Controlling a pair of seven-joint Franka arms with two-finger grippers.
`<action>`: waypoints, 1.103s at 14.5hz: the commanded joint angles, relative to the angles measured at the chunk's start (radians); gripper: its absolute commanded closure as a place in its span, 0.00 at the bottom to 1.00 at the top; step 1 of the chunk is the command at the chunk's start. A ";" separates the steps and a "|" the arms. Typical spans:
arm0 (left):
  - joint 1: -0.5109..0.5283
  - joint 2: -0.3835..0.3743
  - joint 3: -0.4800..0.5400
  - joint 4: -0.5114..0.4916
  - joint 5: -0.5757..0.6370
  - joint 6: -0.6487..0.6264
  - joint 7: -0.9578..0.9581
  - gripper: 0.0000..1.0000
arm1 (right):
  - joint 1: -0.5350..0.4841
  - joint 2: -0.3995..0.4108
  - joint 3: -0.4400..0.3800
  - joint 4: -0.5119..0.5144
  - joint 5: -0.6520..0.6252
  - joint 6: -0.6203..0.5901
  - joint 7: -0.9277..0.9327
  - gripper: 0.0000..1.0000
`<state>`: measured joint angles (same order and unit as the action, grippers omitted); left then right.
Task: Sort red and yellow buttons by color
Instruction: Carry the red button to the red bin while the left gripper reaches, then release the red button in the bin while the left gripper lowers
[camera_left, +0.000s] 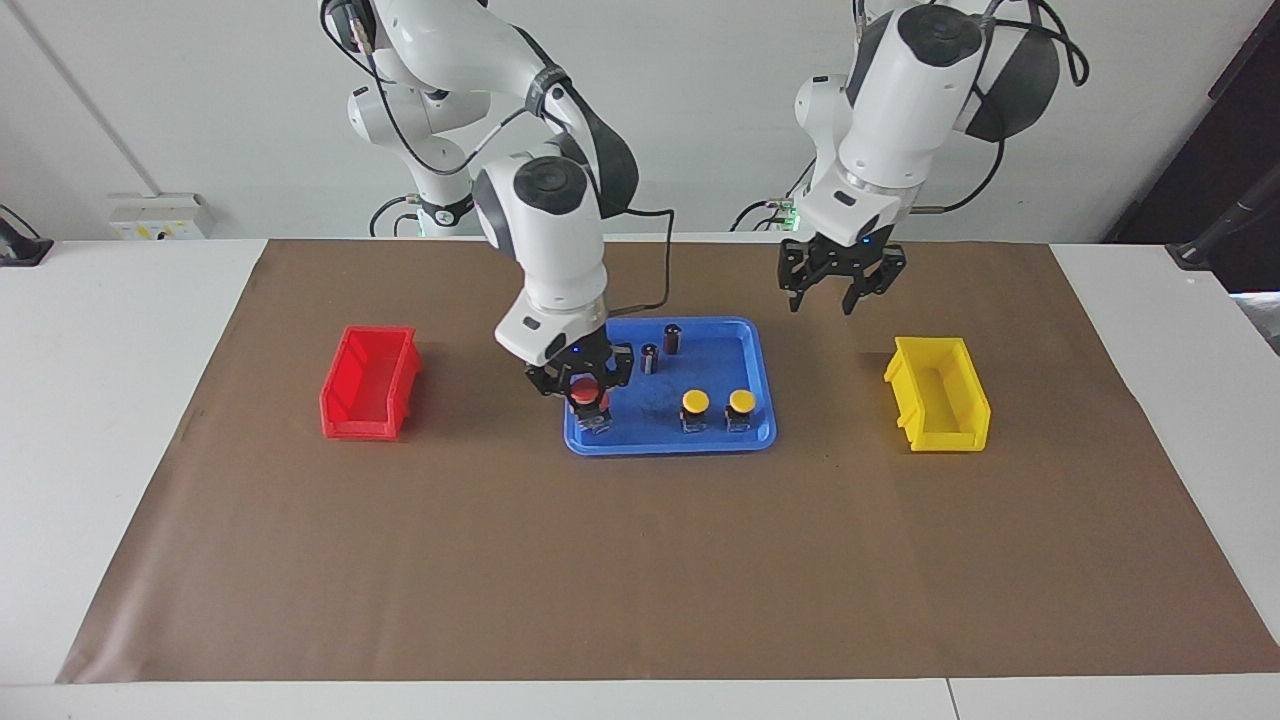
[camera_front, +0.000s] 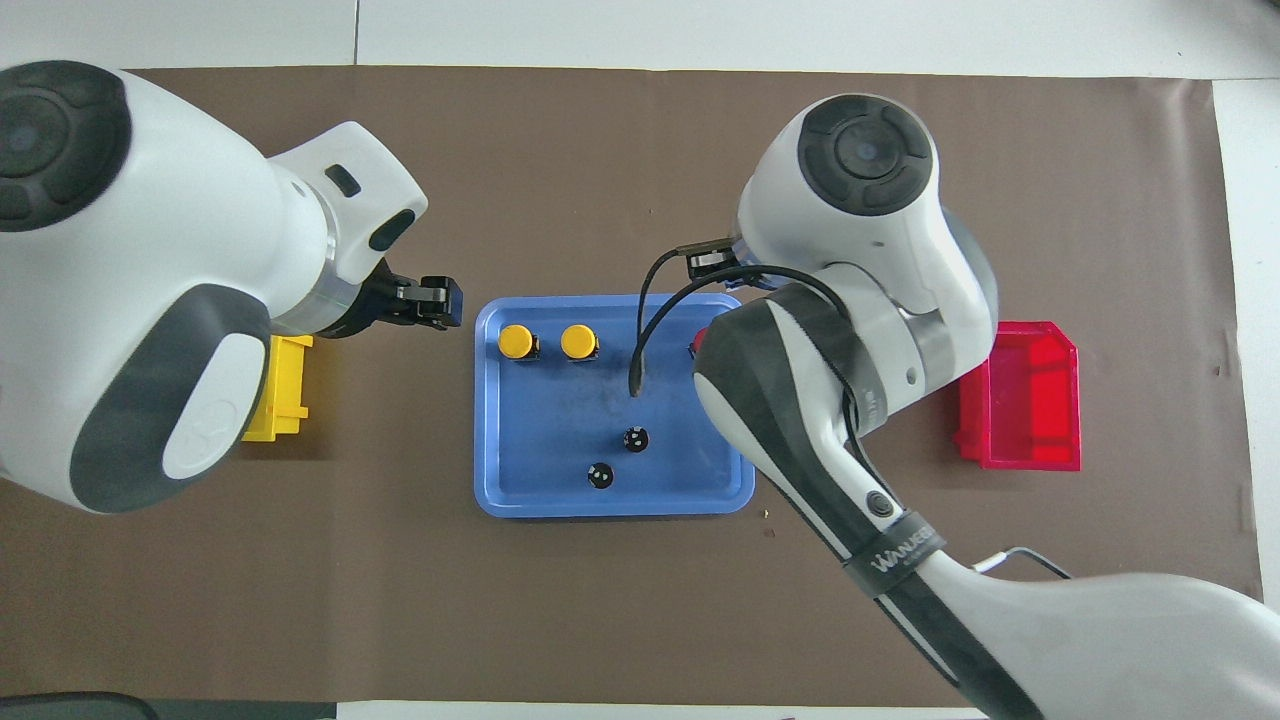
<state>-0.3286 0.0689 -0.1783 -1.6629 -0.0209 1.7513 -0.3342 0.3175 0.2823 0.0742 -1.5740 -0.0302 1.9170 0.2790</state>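
My right gripper is shut on a red button, high above the blue tray at its end toward the red bin. A clear button body shows right beneath it; I cannot tell whether that is a second red button. In the overhead view the right arm hides all but a sliver of the red button. Two yellow buttons stand upright in the tray. My left gripper hangs open and holds nothing, over the brown mat between the tray and the yellow bin.
Two dark capless cylinders stand in the tray nearer the robots. The red bin sits toward the right arm's end of the table. A brown mat covers the table.
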 joint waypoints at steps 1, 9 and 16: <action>-0.023 0.025 0.016 -0.078 0.004 0.095 0.001 0.33 | -0.135 -0.135 0.013 -0.108 0.007 -0.096 -0.145 0.88; -0.104 0.109 0.016 -0.276 0.004 0.419 -0.093 0.30 | -0.439 -0.380 0.012 -0.530 0.023 0.015 -0.438 0.88; -0.107 0.187 0.017 -0.279 0.007 0.501 -0.091 0.30 | -0.494 -0.404 0.010 -0.710 0.024 0.197 -0.497 0.88</action>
<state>-0.4275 0.2496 -0.1734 -1.9314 -0.0212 2.2260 -0.4205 -0.1404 -0.0855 0.0706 -2.2252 -0.0211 2.0862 -0.1872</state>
